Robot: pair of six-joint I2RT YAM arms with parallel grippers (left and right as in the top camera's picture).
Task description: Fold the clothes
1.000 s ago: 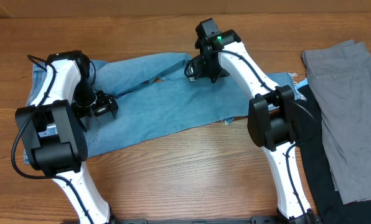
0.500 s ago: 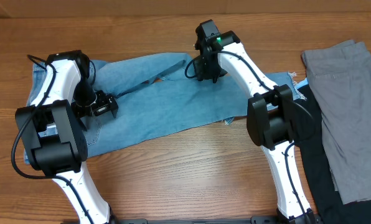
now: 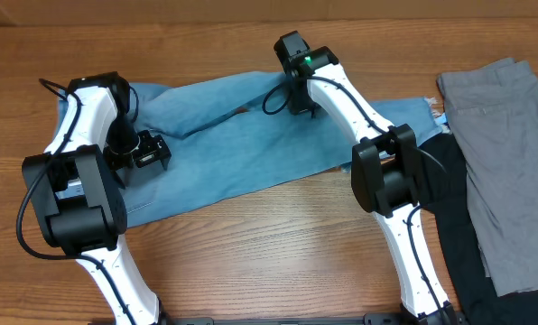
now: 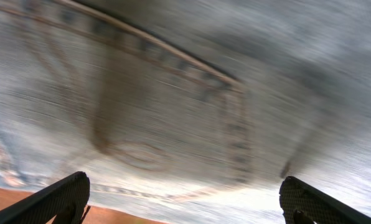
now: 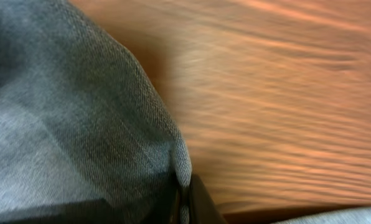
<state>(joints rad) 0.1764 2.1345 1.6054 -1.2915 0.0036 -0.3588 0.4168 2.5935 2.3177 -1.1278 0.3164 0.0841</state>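
The light blue denim jeans (image 3: 251, 144) lie spread across the table from left to right. My right gripper (image 3: 298, 101) is at their far upper edge, shut on a pinched fold of denim (image 5: 142, 143) that runs down between the fingertips (image 5: 198, 202). My left gripper (image 3: 153, 152) hovers open over the jeans' left part. Its view shows a stitched pocket (image 4: 167, 106), blurred, with the two fingertips (image 4: 61, 199) wide apart and nothing between them.
A grey garment (image 3: 504, 153) lies at the right edge of the table. A black garment (image 3: 468, 262) lies partly under it, beside the right arm's base. Bare wooden table (image 3: 269, 244) runs along the front.
My right gripper has shut on the jeans' upper edge and shifted slightly back and right, drawing the cloth so the gap between the legs closed. The left arm has stayed put.
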